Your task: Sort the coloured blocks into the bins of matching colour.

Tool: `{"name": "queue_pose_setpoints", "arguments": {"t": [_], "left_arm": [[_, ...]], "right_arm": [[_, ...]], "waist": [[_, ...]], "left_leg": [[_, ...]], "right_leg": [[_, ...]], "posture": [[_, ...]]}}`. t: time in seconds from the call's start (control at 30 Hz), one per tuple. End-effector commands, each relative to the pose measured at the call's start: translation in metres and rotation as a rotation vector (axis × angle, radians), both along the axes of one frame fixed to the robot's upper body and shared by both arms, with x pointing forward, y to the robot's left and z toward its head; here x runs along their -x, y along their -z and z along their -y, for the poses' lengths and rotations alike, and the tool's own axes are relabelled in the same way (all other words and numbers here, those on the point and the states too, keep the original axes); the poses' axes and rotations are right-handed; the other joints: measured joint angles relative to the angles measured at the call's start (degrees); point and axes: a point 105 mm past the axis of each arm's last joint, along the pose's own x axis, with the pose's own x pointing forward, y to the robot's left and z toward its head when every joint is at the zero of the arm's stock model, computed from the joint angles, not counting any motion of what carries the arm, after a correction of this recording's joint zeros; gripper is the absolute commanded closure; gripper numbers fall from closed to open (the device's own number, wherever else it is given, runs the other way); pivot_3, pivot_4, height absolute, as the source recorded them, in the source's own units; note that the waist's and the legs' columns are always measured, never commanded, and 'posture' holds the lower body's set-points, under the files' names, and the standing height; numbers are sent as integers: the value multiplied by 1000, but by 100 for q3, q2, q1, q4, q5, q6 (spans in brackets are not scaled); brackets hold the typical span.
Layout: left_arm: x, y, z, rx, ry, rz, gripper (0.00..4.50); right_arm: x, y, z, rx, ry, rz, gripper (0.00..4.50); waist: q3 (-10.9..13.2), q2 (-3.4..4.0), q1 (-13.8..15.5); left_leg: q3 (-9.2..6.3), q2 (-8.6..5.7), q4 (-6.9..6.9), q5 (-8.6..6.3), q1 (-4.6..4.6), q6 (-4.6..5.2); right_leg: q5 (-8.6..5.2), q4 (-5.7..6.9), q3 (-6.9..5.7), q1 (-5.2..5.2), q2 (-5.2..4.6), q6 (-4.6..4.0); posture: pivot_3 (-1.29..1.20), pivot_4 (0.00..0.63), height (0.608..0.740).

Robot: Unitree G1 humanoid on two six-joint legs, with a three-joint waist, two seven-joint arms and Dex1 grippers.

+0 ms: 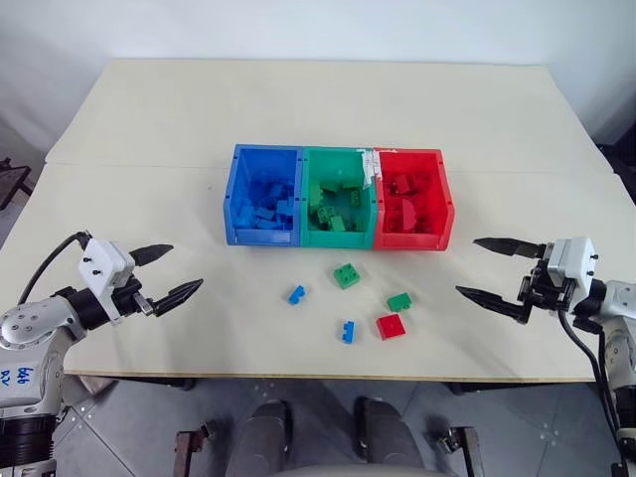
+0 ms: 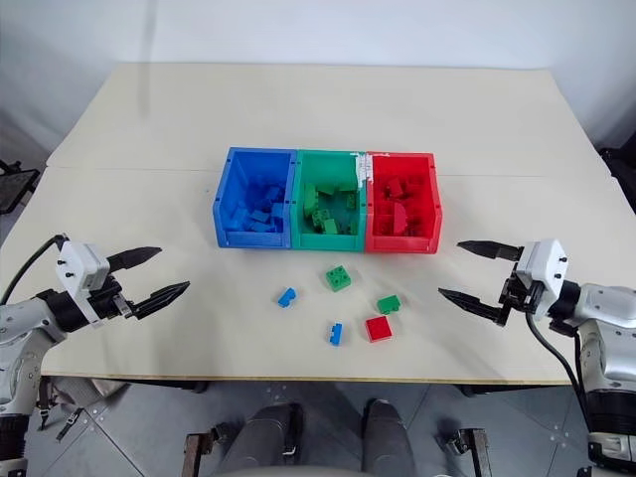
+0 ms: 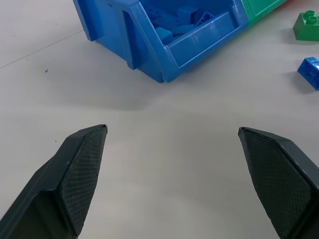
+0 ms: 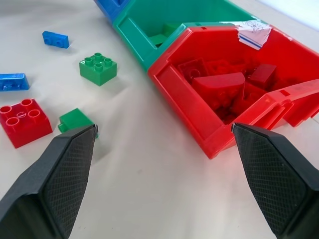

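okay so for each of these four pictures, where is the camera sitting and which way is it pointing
Left eye and right eye views: on the head, looking forward and down at the table; both arms show, with the left hand and right hand open. Both share the blue bin, green bin, red bin and five loose blocks.
Left wrist view: on the left wrist, facing the blue bin; its two black fingers show.
Right wrist view: on the right wrist, facing the red bin and loose red block; its fingers show.
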Motion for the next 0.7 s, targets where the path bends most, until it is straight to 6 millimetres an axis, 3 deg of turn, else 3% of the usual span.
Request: {"name": "queue_pose_setpoints", "arguments": {"t": [0.03,0.2,0.4,0.53,0.7], "left_arm": [[-2,-15,0,-52,4,62,29],[-2,-22,16,17,81,66,29],[5,-28,63,-14,333,68,29],[16,-20,90,-85,525,32,29],[24,-16,103,-107,639,-11,29]], "right_arm": [[-1,-13,-8,-15,-13,55,0],[2,-14,-14,-21,-21,61,0],[9,-18,-2,5,28,73,0],[19,-22,17,56,92,75,0],[33,-14,51,133,171,18,0]], "waist": [[0,0,0],[0,0,1],[0,0,34],[0,2,20],[0,2,1]], "left_leg": [[0,0,0,0,0,0],[0,0,1,0,0,0],[1,-6,5,0,-1,-1],[6,-15,4,0,-1,0],[14,-22,3,0,0,1]], "right_leg": [[0,0,0,0,0,0],[0,1,0,0,0,0],[0,1,-2,5,-4,0],[1,0,0,5,-3,1],[0,-4,0,6,3,1]], "posture": [[0,150,740],[0,150,740],[0,150,740],[0,150,740],[0,150,740]]}}
